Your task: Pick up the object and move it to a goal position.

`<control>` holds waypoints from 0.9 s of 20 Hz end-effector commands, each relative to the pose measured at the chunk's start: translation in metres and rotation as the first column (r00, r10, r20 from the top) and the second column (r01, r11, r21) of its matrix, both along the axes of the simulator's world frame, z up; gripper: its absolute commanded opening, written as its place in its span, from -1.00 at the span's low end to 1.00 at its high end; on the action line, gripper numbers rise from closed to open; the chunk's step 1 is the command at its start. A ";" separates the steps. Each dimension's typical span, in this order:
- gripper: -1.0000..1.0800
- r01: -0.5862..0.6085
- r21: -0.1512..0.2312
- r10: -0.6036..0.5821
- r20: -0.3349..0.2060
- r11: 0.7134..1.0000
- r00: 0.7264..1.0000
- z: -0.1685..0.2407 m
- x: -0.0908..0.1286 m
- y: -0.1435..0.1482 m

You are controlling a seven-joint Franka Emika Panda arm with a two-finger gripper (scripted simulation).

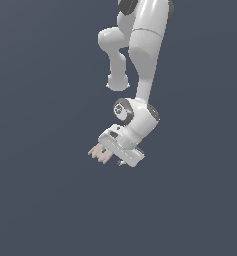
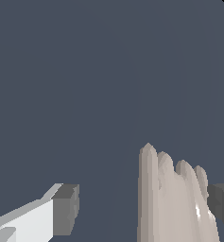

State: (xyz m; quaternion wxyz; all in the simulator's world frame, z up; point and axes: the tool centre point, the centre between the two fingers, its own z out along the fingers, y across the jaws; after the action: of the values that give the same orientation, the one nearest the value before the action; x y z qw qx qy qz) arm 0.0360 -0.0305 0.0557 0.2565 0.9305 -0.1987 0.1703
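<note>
Beige object, one, between the end effector's two fingers.

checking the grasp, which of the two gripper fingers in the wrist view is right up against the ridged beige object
The dark finger at the frame edge beside the beige object; it appears to touch it. The other finger, with the white link, stands apart across bare floor.

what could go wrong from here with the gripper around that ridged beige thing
1. In the wrist view the object sits hard against one finger, with a wide gap to the other finger. Closing may push it sideways rather than pinch it cleanly.
2. In the exterior view the object sticks out past the gripper, so a grip may catch only one end and let it pivot or slip.
</note>
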 end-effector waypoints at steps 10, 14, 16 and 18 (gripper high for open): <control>1.00 0.001 -0.007 -0.001 0.008 1.000 1.000 -0.010 0.003 -0.007; 1.00 0.002 -0.007 -0.002 0.009 1.000 1.000 -0.021 0.006 -0.015; 1.00 0.002 -0.007 -0.002 0.009 1.000 1.000 -0.024 0.006 -0.016; -1.00 0.002 -0.007 -0.002 0.009 1.000 1.000 -0.024 0.006 -0.016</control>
State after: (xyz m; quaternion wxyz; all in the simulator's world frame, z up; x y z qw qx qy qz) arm 0.0423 -0.0449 0.0330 0.2583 0.9288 -0.1994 0.1753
